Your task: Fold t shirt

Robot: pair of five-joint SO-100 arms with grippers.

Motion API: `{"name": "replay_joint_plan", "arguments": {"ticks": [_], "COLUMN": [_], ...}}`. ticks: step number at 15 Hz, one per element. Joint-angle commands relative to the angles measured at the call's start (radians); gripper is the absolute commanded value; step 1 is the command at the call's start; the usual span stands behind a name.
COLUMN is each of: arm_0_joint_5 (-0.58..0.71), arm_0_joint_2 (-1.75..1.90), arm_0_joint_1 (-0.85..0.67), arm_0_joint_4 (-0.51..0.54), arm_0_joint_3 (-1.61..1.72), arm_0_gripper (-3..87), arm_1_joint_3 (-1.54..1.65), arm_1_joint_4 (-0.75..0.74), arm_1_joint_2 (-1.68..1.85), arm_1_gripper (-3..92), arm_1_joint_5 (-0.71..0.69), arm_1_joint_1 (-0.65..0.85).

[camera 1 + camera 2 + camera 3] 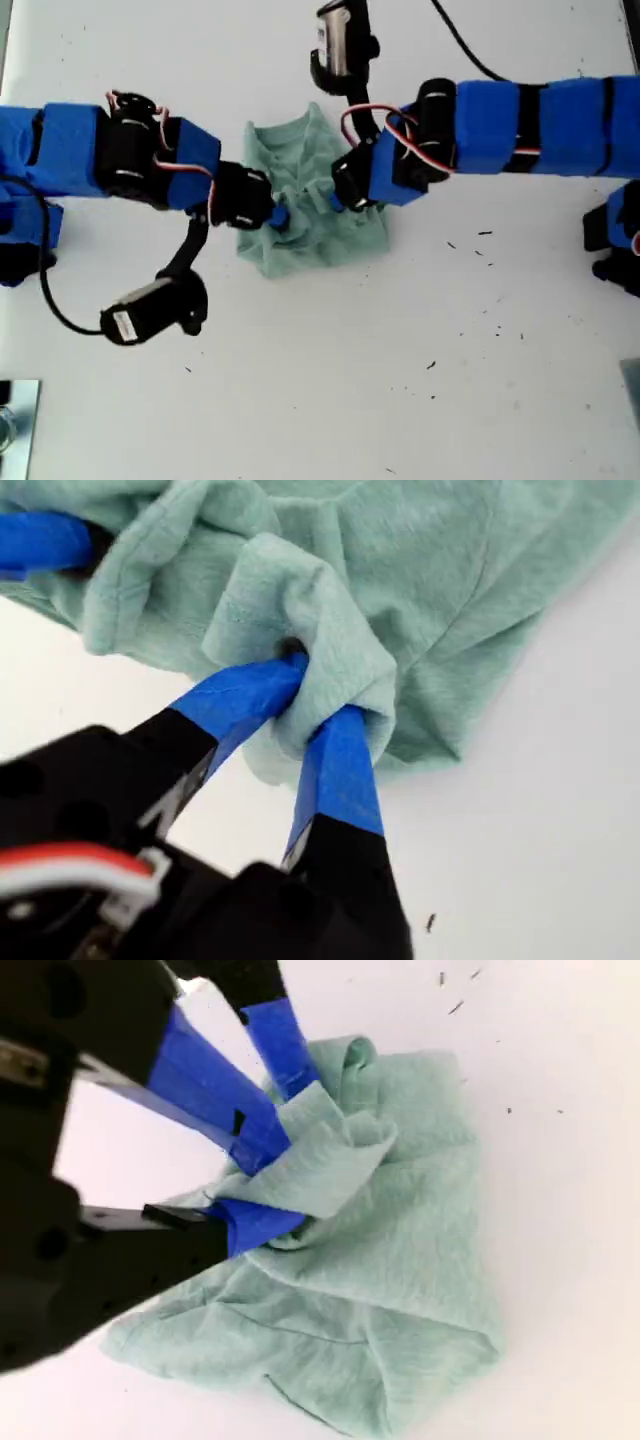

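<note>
T shirt: pale sage-green soft knit, crumpled into ridged heap, mid white worktop, nearer far edge. My first gripper pinching fabric fold; my second gripper clamped on bunched fold. Blue-taped fingers.

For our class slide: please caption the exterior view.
Two blue arms pinch a crumpled t shirt from opposite sides on a white table.
</note>
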Motion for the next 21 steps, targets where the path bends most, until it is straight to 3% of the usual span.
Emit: {"name": "replay_joint_plan", "arguments": {"ticks": [1,2,3,5,6,7,8,12,14,15,17,19,21], "arm_0_joint_5": [0.046,0.064,0.095,0.091,0.095,0.097,0.094,0.025,-0.052,-0.129,-0.245,-0.267,-0.202], "arm_0_joint_2": [0.15,0.212,0.299,0.511,0.617,0.704,0.785,1.157,1.465,1.641,1.956,1.95,1.95], "arm_0_joint_1": [-0.048,-0.094,-0.164,-0.367,-0.434,-0.469,-0.479,-0.391,-0.272,-0.196,-0.08,-0.028,0.02], "arm_0_joint_4": [-0.018,-0.018,-0.043,-0.117,-0.143,-0.146,-0.152,-0.187,-0.181,-0.17,-0.084,-0.041,-0.012], "arm_0_joint_3": [0.018,0.058,0.135,0.4,0.514,0.606,0.696,1.025,1.238,1.359,1.551,1.615,1.637], "arm_0_gripper": [23.9,27.4,28.3,30.0,29.4,29.1,28.8,25.3,13.2,6.6,-0.1,5.1,12.1], "arm_1_joint_3": [-0.025,-0.048,-0.067,0.06,0.233,0.39,0.469,0.85,1.158,1.305,1.592,1.871,1.894], "arm_1_joint_4": [-0.043,-0.055,-0.064,-0.138,-0.267,-0.387,-0.411,-0.364,-0.291,-0.225,-0.066,0.12,0.063], "arm_1_joint_2": [0.114,0.117,0.12,0.198,0.295,0.39,0.456,0.816,1.149,1.324,1.655,2.057,2.043], "arm_1_gripper": [29.7,44.5,46.5,47.0,46.8,45.2,43.0,32.7,9.5,2.5,2.4,2.3,4.4], "arm_1_joint_5": [-0.057,-0.115,-0.167,-0.08,-0.029,-0.021,-0.049,0.003,-0.003,0.023,0.143,0.333,0.288], "arm_1_joint_1": [0.046,0.089,0.146,0.316,0.385,0.428,0.442,0.428,0.394,0.368,0.322,0.307,0.25]}}
